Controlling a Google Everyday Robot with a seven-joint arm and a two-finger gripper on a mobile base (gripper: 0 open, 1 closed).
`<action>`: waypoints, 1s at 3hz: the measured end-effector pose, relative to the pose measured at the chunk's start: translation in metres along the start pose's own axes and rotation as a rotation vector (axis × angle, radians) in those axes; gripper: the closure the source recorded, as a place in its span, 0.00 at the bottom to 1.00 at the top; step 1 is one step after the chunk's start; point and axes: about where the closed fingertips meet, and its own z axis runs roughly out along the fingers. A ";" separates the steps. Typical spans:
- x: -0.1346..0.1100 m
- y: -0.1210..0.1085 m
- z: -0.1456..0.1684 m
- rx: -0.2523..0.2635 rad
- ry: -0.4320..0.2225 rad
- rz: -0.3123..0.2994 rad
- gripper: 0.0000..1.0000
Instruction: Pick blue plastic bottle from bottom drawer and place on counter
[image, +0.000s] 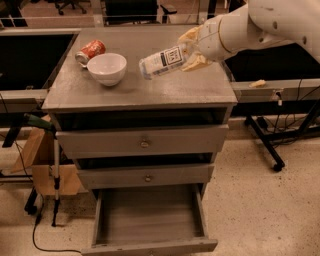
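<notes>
The cream-fingered claw on the white arm is positioned above the 2 o'clock area of the flat grey table, which is the top of the drawer cabinet. The claw is clamped on the small clear blue plastic bottle with the pale printed label, with one finger above and one below the bottle's 3 o'clock end.

The bottle extends from the claw toward 9 o'clock. It is tilted, with its free end lower and close to the table centre. Contact with the surface cannot be confirmed. The end grip probably leaves the body free to meet the table first.

At 9 o'clock from the bottle stands a round white ceramic bowl, near but apart from it. An orange-red soda can lies on its side just beyond the bowl at 10 o'clock.

At 6 o'clock, below two knobbed grey drawers, the wide grey bottom drawer is pulled out with nothing visible inside.

Judgement: the pick is complete and placement is in progress. The remaining action is to lower and release, keeping clear of the bowl. A bottle laid on its side may roll.
</notes>
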 end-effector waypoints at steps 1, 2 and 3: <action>0.006 -0.001 0.014 0.074 0.090 0.011 1.00; 0.009 -0.006 0.024 0.147 0.160 0.033 0.94; 0.010 -0.017 0.037 0.216 0.218 0.061 0.94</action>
